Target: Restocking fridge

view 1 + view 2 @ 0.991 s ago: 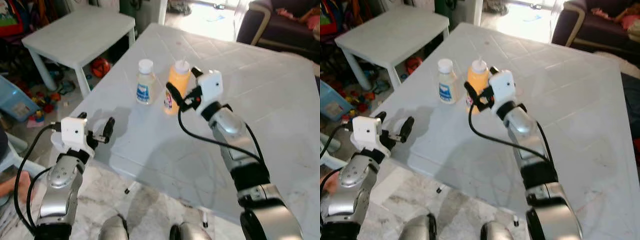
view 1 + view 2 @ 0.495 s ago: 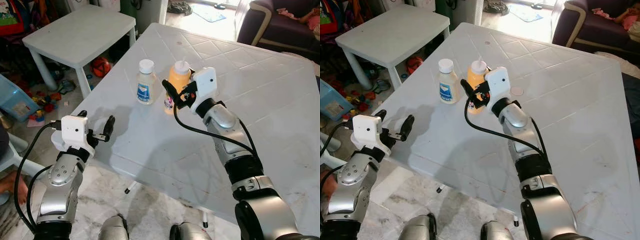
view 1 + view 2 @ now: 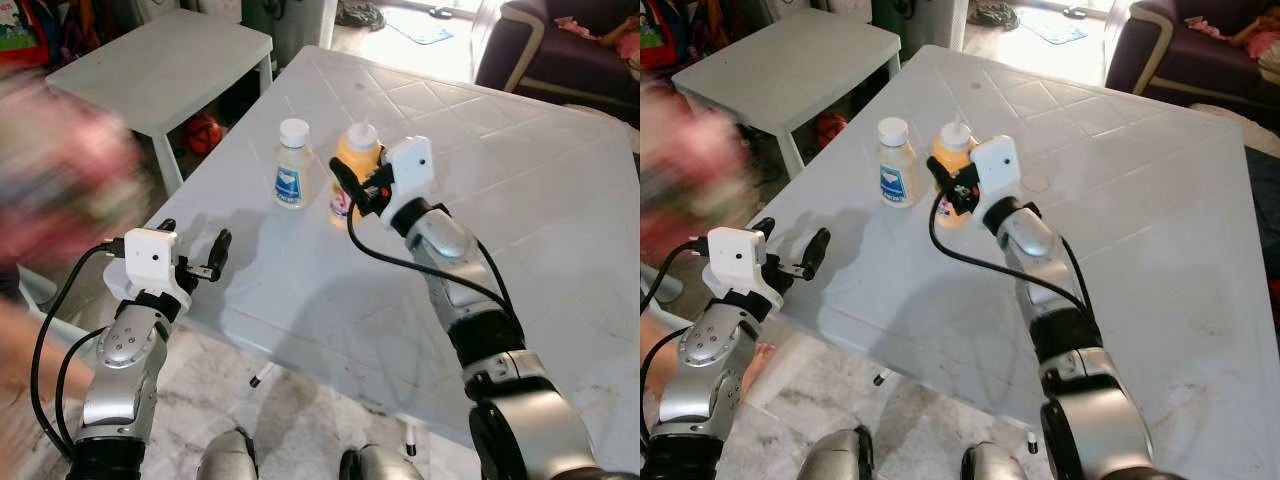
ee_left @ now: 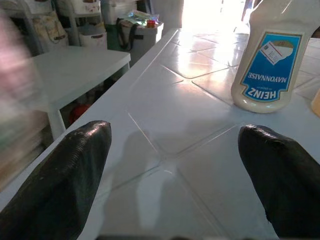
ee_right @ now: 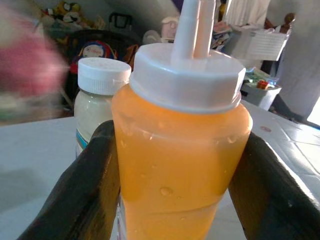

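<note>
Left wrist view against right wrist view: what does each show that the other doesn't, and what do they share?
Left wrist view alone: the left tool, fingers spread wide over the white table near its edge, the Heinz mayonnaise label readable, and a smaller white side table beyond.

Right wrist view alone: the orange sauce bottle with its white nozzle cap, close up between the right tool's fingers, one on each side of it.

Both: the mayonnaise bottle, the white tabletop, and a pink motion blur at one edge.
</note>
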Controlling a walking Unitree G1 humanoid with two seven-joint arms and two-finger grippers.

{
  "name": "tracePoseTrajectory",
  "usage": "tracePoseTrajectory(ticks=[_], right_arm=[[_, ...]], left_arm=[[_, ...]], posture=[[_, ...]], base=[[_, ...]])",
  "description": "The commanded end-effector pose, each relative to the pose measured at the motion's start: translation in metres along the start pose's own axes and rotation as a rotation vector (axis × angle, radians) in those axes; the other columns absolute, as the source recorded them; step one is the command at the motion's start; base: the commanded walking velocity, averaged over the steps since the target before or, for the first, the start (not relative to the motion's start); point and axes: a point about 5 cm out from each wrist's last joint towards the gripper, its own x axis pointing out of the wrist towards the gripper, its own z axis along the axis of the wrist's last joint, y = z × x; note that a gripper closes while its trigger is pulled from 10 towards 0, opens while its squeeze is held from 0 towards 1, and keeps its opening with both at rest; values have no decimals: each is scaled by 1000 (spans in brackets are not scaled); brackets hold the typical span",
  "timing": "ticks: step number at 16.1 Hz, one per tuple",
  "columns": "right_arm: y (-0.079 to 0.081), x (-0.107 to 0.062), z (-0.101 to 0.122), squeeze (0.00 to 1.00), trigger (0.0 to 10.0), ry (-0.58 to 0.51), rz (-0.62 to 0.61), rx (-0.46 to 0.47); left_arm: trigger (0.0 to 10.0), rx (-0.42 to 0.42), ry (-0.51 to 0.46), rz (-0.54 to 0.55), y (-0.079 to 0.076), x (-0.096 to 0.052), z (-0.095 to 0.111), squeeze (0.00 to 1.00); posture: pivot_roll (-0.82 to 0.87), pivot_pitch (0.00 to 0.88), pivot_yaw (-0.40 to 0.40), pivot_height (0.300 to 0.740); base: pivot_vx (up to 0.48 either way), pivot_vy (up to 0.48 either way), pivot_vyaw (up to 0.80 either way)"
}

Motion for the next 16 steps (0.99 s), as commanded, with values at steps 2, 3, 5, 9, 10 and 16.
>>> tracePoseTrajectory(ticks=[2,3,5,9,10,16], right_arm=[[0,-11,10,0,10000,-52,-45,-4],[4,-17,12,0,10000,-65,-56,0],[17,-36,13,0,10000,-93,-105,25],[28,-59,10,0,10000,-87,-219,51],[27,-62,11,0,10000,-80,-246,50],[19,-68,12,0,2471,-41,-323,43]], left_arm=[[10000,6,29,-1,0,-2,-6,0],[10000,0,46,7,1,-3,-9,0],[10000,-2,81,24,-1,-5,-16,0],[10000,-11,90,39,-4,2,-18,0],[10000,-12,88,34,-5,3,-17,0],[10000,-15,96,23,-10,7,-20,0]], posture=[[46,73,-29,740],[42,69,-26,740],[36,61,-26,740],[15,42,-28,740],[9,37,-25,740],[-2,36,-27,740]], base=[[0,0,0],[0,0,0],[0,0,0],[0,0,0],[0,0,0],[0,0,0]])
